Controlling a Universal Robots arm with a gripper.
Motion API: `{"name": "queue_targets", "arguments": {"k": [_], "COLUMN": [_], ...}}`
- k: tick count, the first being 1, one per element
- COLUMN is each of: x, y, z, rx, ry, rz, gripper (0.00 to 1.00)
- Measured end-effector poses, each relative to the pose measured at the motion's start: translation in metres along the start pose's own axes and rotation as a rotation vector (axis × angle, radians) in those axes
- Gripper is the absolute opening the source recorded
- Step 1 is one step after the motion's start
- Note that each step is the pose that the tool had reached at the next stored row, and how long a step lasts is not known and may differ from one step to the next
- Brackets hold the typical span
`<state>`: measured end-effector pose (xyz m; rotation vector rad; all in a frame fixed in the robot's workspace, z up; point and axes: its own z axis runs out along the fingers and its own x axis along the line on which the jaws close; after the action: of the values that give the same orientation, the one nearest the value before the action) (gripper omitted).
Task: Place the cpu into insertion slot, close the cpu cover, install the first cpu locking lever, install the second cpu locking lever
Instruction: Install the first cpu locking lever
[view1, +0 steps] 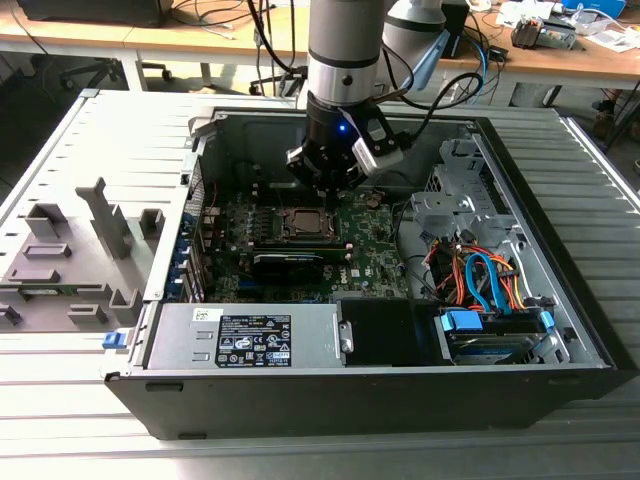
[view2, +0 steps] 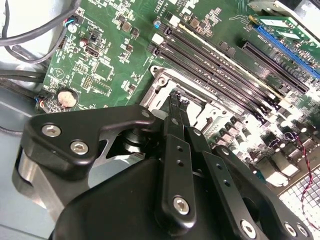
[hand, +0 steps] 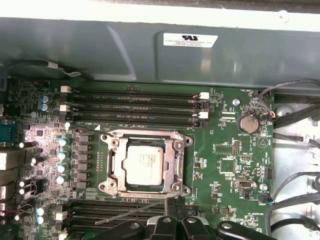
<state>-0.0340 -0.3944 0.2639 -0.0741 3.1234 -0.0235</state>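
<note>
Gripper (view2: 177, 100) looks pinched shut right at the cpu cover (hand: 173, 152) edge, with the cpu (hand: 144, 165) seated just beyond its tips and a thin locking lever (hand: 130, 212) running sideways from them.

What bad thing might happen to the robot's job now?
The gripper sits at the edge of the cpu cover, by a thin metal lever. It might miss or slip off that lever, or knock the long black slots right beside it.
</note>
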Motion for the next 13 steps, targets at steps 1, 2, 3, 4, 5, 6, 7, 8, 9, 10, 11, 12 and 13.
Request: {"name": "queue_targets", "arguments": {"k": [1,2,3,4,5,6,7,8,9,10,11,12,13], "x": [0.0,0.0,0.0,0.0,0.0,0.0,0.0,-0.0001,-0.0001,-0.0001,-0.0001,-0.0001,-0.0001], "y": [0.0,0.0,0.0,0.0,0.0,0.0,0.0,0.0,-0.0001,-0.0001,-0.0001,-0.0001,-0.0001], "z": [-0.001,-0.0021,-0.0028,-0.0032,-0.0035,-0.0041,-0.0048,-0.0059,-0.0073,-0.0079,-0.0085,-0.0094,-0.01], "rx": [0.0002,0.0,0.0,-0.0001,-0.0001,-0.0001,-0.0001,-0.0004,-0.0005,-0.0006,-0.0005,-0.0007,-0.0006], "ry": [0.0,-0.0001,-0.0001,-0.0001,-0.0002,-0.0001,-0.0001,-0.0001,-0.0001,-0.0001,-0.0001,-0.0001,-0.0001], "rz": [0.0,0.0,0.0,0.0,0.0,0.0,0.0,0.0,0.0,0.0,0.0,0.0,0.0], "gripper": [0.11,0.11,0.11,0.11,0.11,0.11,0.11,0.11,0.11,0.11,0.11,0.11,0.11]}}
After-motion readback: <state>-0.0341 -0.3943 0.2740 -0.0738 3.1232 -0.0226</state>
